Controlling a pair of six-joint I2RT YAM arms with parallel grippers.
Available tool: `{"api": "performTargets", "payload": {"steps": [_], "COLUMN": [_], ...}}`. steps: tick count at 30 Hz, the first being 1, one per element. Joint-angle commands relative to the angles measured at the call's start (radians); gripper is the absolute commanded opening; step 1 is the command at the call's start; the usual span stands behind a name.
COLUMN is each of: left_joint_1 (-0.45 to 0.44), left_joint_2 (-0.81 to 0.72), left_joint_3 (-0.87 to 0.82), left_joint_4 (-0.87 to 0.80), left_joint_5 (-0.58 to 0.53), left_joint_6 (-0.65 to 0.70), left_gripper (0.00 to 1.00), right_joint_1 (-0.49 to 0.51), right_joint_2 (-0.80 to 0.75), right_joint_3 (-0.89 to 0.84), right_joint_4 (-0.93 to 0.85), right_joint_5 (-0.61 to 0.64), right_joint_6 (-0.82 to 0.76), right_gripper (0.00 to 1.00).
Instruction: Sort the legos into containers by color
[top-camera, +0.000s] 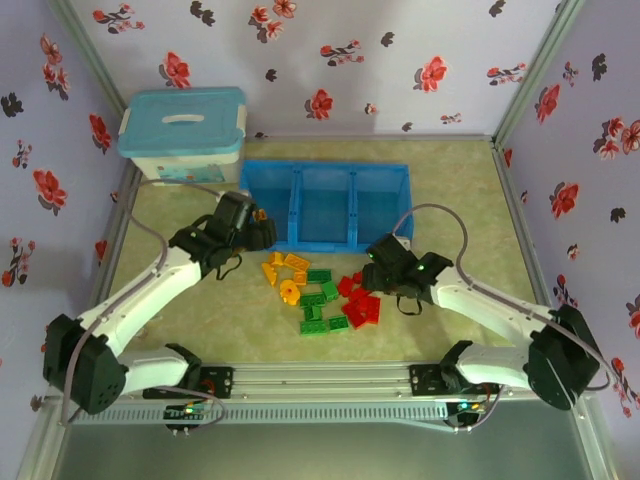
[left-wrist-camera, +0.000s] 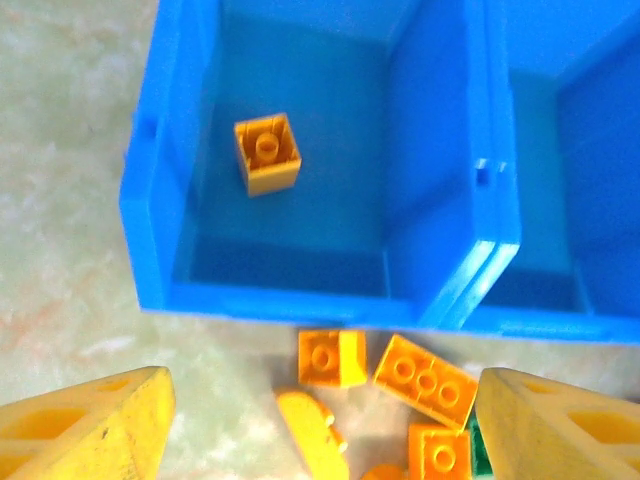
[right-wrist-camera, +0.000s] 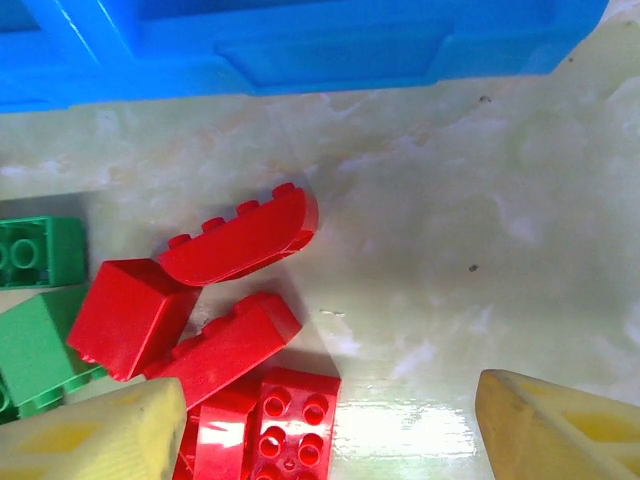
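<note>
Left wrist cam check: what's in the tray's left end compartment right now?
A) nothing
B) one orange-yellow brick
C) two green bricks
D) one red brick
B: a single orange-yellow brick lies on the floor of the blue tray in its left end compartment, with nothing else in there.
</note>
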Motion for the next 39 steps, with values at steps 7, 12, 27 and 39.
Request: {"api": "performTargets", "payload": {"steps": [7, 12, 27, 39], "left_joint_1": [-0.037, -0.037, -0.039, -0.039], "left_joint_2": [-0.161, -0.186, -0.181, -0.178], "left_joint_3": [-0.171, -0.207, -0.235, -0.238], "left_joint_4": [-0.021, -0.019, 0.005, 0.004], "left_joint_5": [-0.022, -0.035, -0.035, -0.042], "left_joint_6": [-0.079, -0.091, -0.098, -0.097], "left_gripper": [0.80, 0.80, 0.80, 0.80], "right_joint_1": [0.009, 0.009, 0.009, 0.009], "right_joint_2": [0.180, 0.239, 0.391, 0.456], "right_joint_3": [0.105, 0.147, 0.176, 0.187], "right_joint_4": [0.048, 0.036, 0.099, 0.119], "right_joint_5": [0.022, 0.079, 0.080, 0.101], "right_joint_6": [0.125, 0.184, 0.246, 0.259], "right_gripper": [0.76, 0.74, 0.63, 0.36]}}
